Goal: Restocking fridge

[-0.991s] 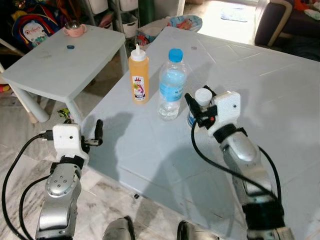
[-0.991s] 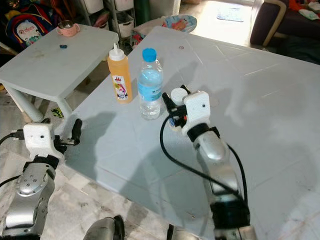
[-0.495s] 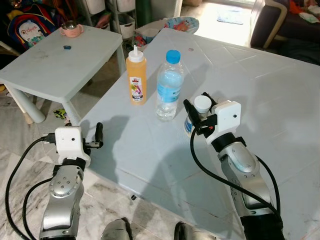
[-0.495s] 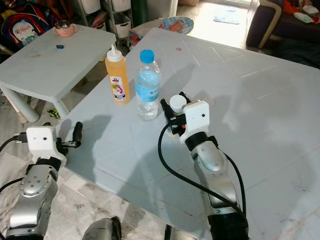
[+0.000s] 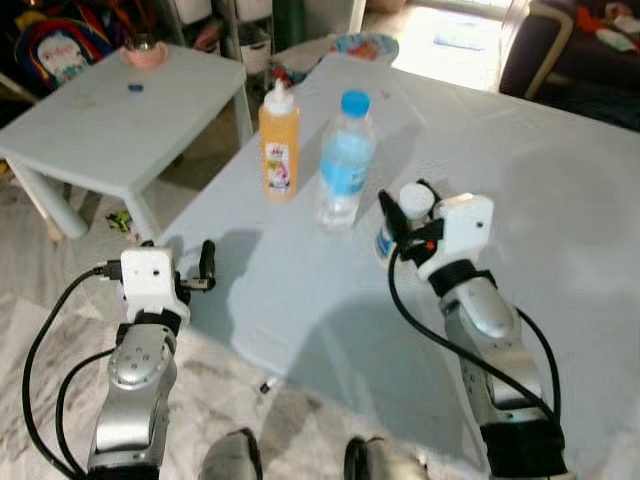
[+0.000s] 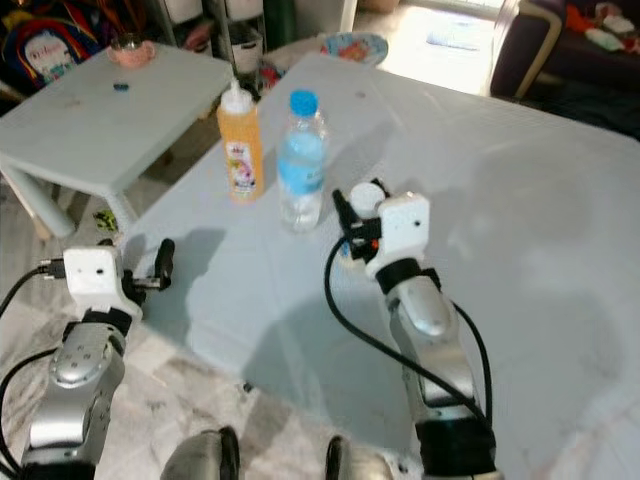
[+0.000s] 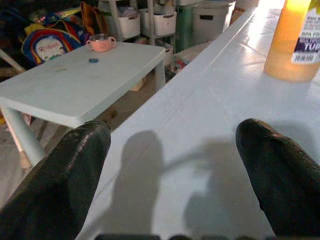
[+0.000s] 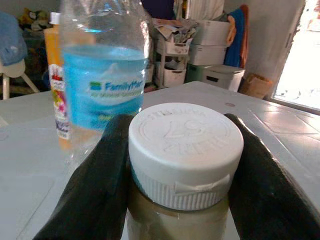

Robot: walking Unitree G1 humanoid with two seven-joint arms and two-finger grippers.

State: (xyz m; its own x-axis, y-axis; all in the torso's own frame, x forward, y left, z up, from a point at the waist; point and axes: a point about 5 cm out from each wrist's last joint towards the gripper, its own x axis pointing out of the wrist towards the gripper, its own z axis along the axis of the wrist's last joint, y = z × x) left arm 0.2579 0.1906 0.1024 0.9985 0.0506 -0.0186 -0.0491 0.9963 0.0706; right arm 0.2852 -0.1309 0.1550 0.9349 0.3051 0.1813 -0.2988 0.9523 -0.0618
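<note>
On the big white table (image 5: pixel 560 200) stand an orange sauce bottle (image 5: pixel 278 140), a clear water bottle (image 5: pixel 344 160) with a blue cap, and to their right a small jar (image 5: pixel 410 203) with a white cap. My right gripper (image 5: pixel 404 215) is shut on the jar. In the right wrist view its black fingers (image 8: pixel 97 185) press both sides of the jar's white cap (image 8: pixel 185 150), with the water bottle (image 8: pixel 105 85) just behind. My left gripper (image 5: pixel 205 268) hovers open at the table's near left edge, its fingers (image 7: pixel 75 170) spread wide over bare tabletop.
A low white side table (image 5: pixel 100 110) stands to the left with a pink cup (image 5: pixel 145 50) on it. A colourful basin (image 5: pixel 365 45) lies on the floor beyond the big table's far end. Storage bins and a backpack (image 7: pixel 47 42) line the back, with a dark sofa (image 5: pixel 570 50) at the far right.
The camera has shifted a little and the picture is blurred. My right gripper stays around the jar beside the water bottle. The left gripper holds its place at the table edge.
</note>
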